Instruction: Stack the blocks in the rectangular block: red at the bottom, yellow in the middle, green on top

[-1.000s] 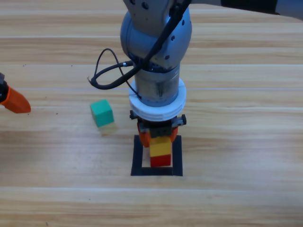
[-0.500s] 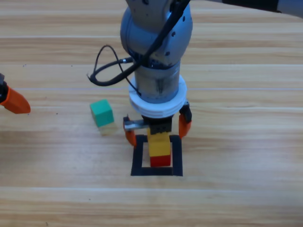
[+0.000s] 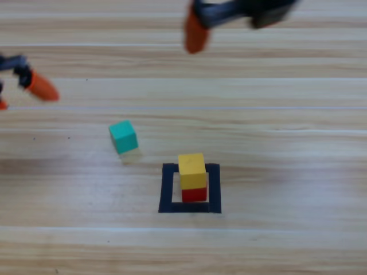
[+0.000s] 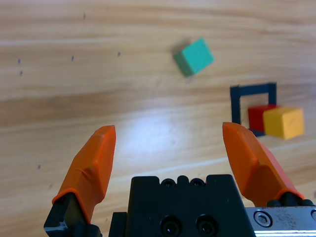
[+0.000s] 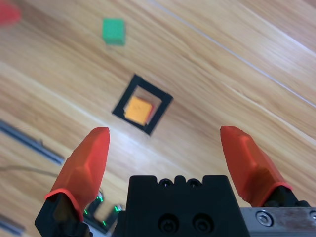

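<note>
Yellow (image 3: 191, 165) sits on red (image 3: 194, 194) inside the tape square (image 3: 168, 189); green (image 3: 123, 136) lies loose on the desk (image 3: 287, 143), left. Both claws, left (image 4: 168, 148) and right (image 5: 165, 153), are spread, empty. Next: left claw grabs green.

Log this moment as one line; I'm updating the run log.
small yellow cube on red cube in black tape square | teal-green cube outside | left gripper, right gripper open
</note>
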